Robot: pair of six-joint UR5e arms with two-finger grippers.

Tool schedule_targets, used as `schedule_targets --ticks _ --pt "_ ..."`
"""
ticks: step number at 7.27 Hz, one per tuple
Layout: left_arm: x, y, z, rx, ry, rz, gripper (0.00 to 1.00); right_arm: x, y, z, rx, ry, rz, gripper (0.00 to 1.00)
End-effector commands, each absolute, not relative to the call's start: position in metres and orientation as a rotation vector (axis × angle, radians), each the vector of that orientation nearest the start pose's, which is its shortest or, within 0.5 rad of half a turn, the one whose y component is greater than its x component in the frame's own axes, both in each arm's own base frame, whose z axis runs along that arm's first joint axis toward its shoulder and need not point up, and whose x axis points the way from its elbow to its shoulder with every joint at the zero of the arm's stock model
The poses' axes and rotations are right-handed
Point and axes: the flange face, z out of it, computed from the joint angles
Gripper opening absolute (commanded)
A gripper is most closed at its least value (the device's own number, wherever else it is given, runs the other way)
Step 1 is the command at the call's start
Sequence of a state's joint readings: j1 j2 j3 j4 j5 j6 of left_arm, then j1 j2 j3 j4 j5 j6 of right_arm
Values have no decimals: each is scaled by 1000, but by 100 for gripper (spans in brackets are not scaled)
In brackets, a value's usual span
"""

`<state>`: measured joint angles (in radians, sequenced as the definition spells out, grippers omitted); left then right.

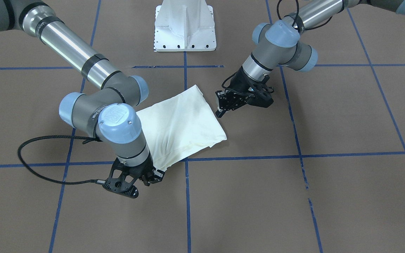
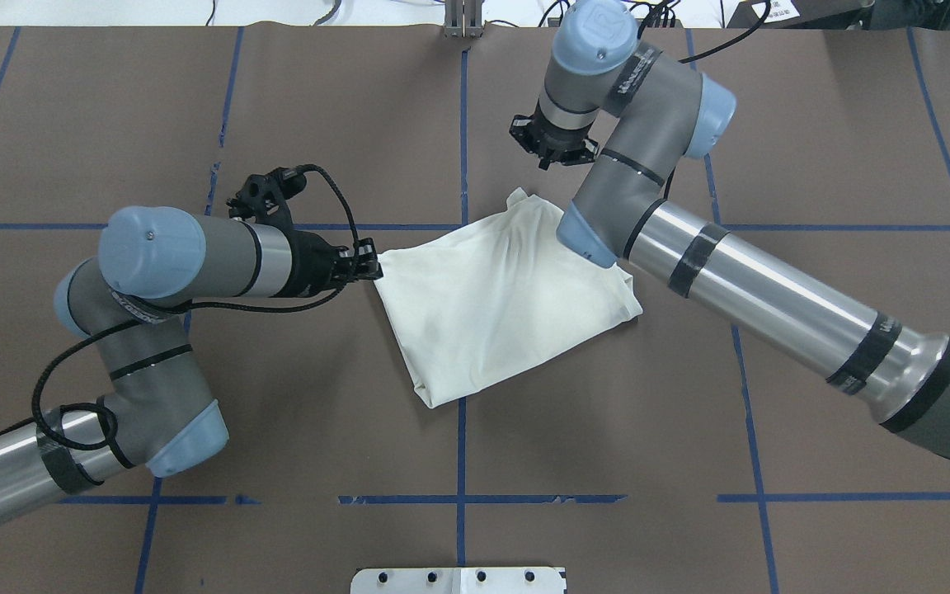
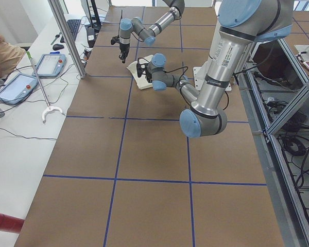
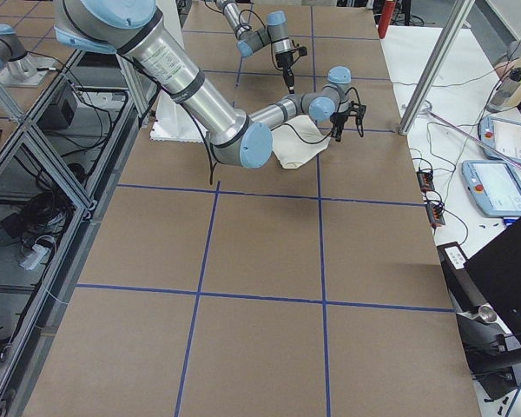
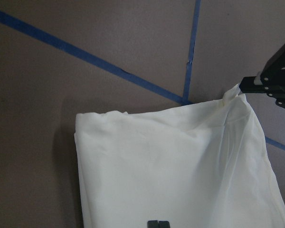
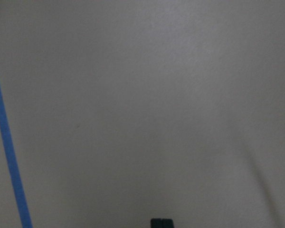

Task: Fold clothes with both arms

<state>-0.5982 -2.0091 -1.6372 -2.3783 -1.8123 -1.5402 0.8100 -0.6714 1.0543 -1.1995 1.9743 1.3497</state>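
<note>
The shirt point(image 2: 500, 313) lies with one corner near the closed, empty right gripper point(image 1: 153, 177); the left gripper point(image 2: 366, 266) is seen closed, empty, just beside it.

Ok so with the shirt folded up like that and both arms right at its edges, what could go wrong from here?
First, the black right gripper sits right by the far corner of the cream-white folded shirt, where the cloth peaks up; a sideways move could snag it and undo the fold. Second, the black left gripper hangs at the neighbouring corner, so a careless sweep might drag the layers askew.
</note>
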Motion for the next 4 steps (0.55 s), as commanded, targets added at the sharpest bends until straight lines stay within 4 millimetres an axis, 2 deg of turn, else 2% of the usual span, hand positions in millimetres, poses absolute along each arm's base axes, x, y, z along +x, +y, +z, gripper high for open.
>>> schedule_targets --ticks 1,2,3,4 --pt "396 -476 343 354 1185 -246 0 -407 -671 324 12 -881 380 0" --pt "348 -490 379 400 1115 -189 0 -343 -665 348 23 -870 349 0" --pt "289 -508 412 458 1044 -107 0 -284 -645 379 69 -847 265 0" --pt "229 -522 440 511 983 -30 0 -231 -638 411 102 -820 194 0"
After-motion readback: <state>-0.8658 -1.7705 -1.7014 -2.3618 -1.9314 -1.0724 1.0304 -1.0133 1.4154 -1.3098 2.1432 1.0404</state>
